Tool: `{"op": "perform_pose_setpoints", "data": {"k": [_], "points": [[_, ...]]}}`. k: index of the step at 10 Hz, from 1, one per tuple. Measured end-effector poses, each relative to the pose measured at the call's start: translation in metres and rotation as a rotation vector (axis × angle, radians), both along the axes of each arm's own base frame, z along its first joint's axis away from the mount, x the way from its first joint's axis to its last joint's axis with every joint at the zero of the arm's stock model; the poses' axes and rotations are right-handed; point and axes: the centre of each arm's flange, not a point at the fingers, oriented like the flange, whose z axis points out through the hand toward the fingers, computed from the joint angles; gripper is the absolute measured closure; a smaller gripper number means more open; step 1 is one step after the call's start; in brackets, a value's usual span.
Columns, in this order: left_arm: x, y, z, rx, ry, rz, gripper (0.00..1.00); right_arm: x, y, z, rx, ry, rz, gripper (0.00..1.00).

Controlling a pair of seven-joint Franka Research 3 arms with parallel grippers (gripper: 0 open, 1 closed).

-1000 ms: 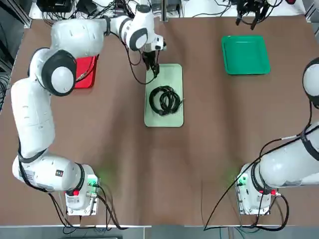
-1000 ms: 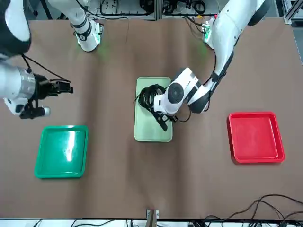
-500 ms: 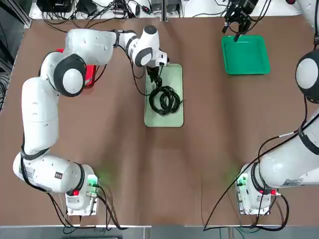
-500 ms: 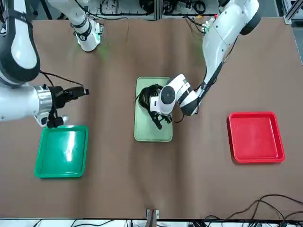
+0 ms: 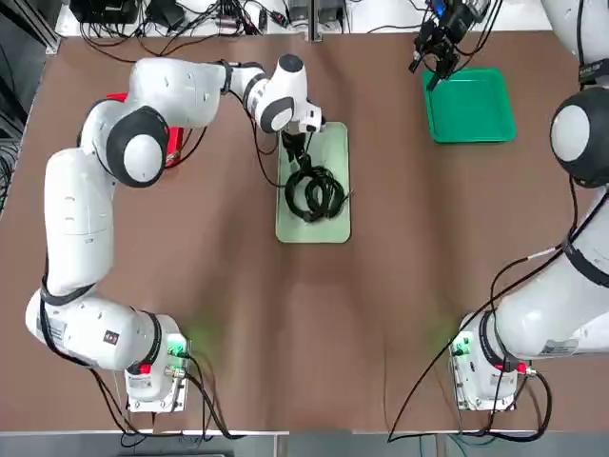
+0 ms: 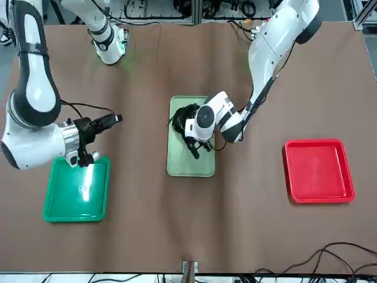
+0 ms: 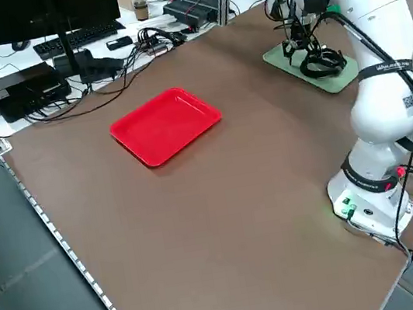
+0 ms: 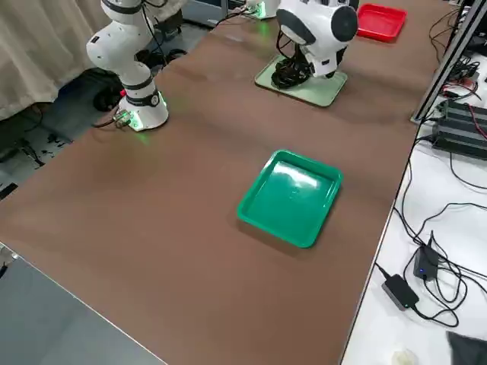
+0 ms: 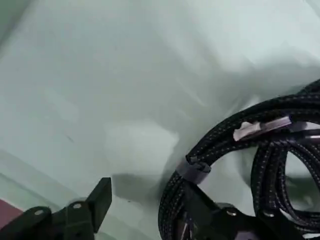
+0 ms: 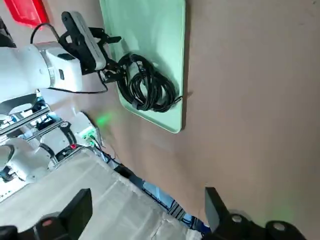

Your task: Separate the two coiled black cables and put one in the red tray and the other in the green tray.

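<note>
A: Where are the cables [image 5: 314,191]?
B: Both coils lie tangled together on the pale green tray [image 5: 328,227], mid-table. The red tray [image 6: 318,171] and green tray [image 5: 469,105] hold nothing.
A: And the left gripper [image 5: 294,150]?
B: Down at the coils' far edge, fingers apart, one finger [image 9: 210,220] against the cord.
A: The right gripper [image 6: 101,122]?
B: Spread open, hovering near the green tray.
A: Any readable writing?
B: None legible.

A brown table [image 7: 198,203] fills the room's middle. Beyond its far edge sits a white bench — a dark monitor [image 7: 44,23] and tangled cables [image 7: 149,42] on it. Beside the table, grey floor [image 7: 27,309].
</note>
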Motion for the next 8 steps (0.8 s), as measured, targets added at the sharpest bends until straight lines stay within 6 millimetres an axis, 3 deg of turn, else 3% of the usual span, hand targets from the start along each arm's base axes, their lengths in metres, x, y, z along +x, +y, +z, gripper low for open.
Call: {"op": "perform_pose_setpoints", "data": {"k": [3,8], "points": [[-0.0004,0.0019,0.0099,0.022,0.004,-0.006,0.3,-0.0008,0.0044,0.0004,0.006,-0.002,0.008,0.01],[-0.0057,-0.0011,0.0102,0.026,0.01,-0.015,0.29,-0.0008,0.0043,0.0004,0.006,-0.003,0.008,0.01]]}}
